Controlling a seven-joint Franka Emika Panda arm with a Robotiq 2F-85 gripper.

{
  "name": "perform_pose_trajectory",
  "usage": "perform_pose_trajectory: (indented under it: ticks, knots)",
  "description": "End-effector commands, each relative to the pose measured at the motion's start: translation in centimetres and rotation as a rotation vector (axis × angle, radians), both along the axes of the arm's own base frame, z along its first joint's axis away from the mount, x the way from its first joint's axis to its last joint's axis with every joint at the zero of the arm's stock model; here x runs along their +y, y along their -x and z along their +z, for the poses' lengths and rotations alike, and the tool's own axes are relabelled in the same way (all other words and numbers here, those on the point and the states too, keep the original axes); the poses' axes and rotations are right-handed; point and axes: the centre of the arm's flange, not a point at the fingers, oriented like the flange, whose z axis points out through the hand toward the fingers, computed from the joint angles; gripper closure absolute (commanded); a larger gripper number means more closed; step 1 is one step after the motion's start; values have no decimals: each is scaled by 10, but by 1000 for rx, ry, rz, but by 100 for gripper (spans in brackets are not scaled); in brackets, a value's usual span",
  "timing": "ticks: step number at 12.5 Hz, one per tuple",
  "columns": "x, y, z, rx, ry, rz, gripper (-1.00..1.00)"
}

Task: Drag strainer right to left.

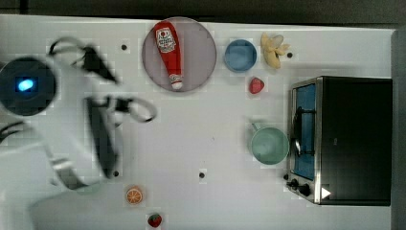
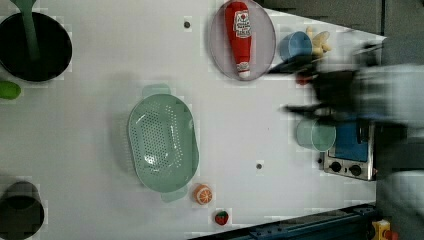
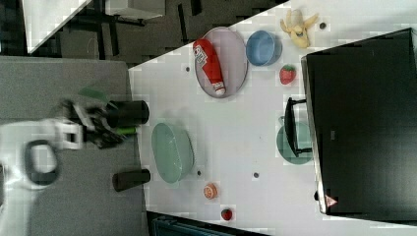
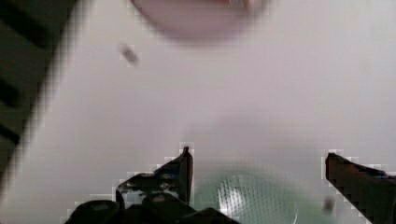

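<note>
strainer (image 2: 161, 142): pale green oval, grid of small holes, tab handles at both ends, on white table (image 2: 100, 60) beside orange slice (image 2: 203, 194) | gripper (image 4: 259, 161): spread wide, holding nothing, above strainer | top view: arm covers strainer; left view: whole strainer visible

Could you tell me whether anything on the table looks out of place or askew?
Only mildly: the ketchup bottle lies flat on its side on the plate rather than standing. The strainer and mug sit upright, and nothing looks spilled.
</note>
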Motion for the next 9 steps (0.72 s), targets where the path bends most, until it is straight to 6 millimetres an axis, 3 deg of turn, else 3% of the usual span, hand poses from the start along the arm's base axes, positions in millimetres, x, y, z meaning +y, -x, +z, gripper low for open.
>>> perform_pose_trajectory:
  ticks: [1,3,5,7,9]
  knots:
    - [-176,-3,52,2,84,170,-100]
    - [-244,18,74,40,98,275,-100]
    - [-281,34,89,32,83,268,-100]
    - [-294,40,95,35,115,248,-100]
    - [-289,40,97,46,157,191,-100]
